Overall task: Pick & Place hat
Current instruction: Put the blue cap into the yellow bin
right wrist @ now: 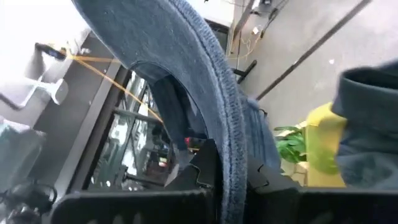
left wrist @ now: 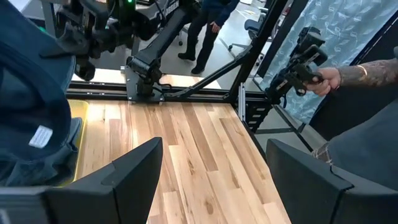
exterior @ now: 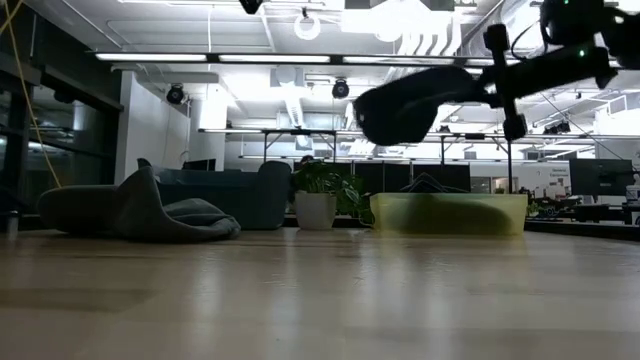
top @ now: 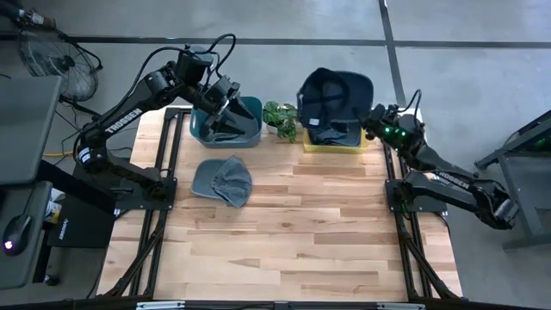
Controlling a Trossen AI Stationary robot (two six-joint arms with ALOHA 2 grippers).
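- The wooden table (top: 284,232) fills the high view; most of its near half is bare planks.
- The left arm (top: 129,116) reaches in from about 9 o'clock toward the far edge, and the right arm (top: 448,185) lies along the 3 o'clock edge.
- The dark blue hat (top: 334,96) is lifted clear of the table at about 1 o'clock, held by its brim edge; in the low view it hangs in the air above the yellow bin (exterior: 448,212).
- That yellow bin sits at the far edge at 1 o'clock and holds more dark fabric.
- A blue bin (top: 227,120) stands at about 11 o'clock on the far edge.
- A grey hat (top: 222,181) lies crumpled on the planks just at 6 o'clock of the blue bin, apart from it.
- A small potted plant (top: 281,119) stands between the two bins.
- The right gripper (top: 372,120) is at the 3 o'clock side of the dark blue hat; in the right wrist view its fingers (right wrist: 208,165) are pinched closed on the brim.
- The left gripper (top: 225,110) hovers over the blue bin; the left wrist view shows its fingers (left wrist: 134,168) spread wide with nothing between them.
- A person's hand (left wrist: 326,78) grips a dark controller beyond the table.
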